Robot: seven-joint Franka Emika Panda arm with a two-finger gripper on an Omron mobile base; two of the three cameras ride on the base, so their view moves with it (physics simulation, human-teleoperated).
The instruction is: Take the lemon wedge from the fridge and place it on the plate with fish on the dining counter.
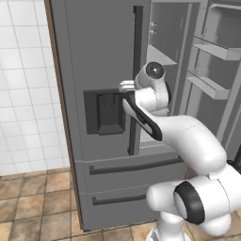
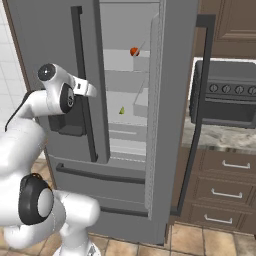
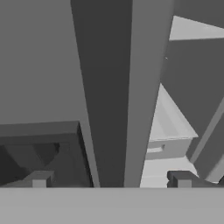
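- We find the lemon wedge [image 2: 121,110] inside the fridge [image 2: 50,30], a tiny yellow-green piece sitting on a middle shelf [image 2: 120,116] of the open right-hand compartment.
- One shelf higher, we see a small red-orange fruit [image 2: 134,51] resting near the compartment's right wall, well apart from the wedge.
- The fridge's right door [image 2: 172,100] is swung wide open; from the left base view we see its inner side with empty door bins [image 1: 212,84].
- The left door [image 1: 99,70] is shut, with its dark bar handle [image 1: 136,80] running down its inner edge and the dark dispenser recess [image 1: 104,112] set in its face.
- Our gripper [image 3: 111,178] hangs in front of the shut left door, right at its handle: in the hand view the handle runs up between the two finger tips [image 3: 39,179]. The jaws stand fully spread and hold nothing.
- In the base views our arm's wrist [image 2: 57,92] is level with the dispenser, well short of the wedge's shelf.
- Below the doors we see two drawers with dark bar pulls [image 1: 136,165].
- To the right of the fridge stands a brown cabinet [image 2: 225,190] with a stone top and a dark oven-like appliance [image 2: 227,95] on it.
- To the left are a white tiled wall [image 1: 23,84] and a brown tiled floor [image 1: 33,202].
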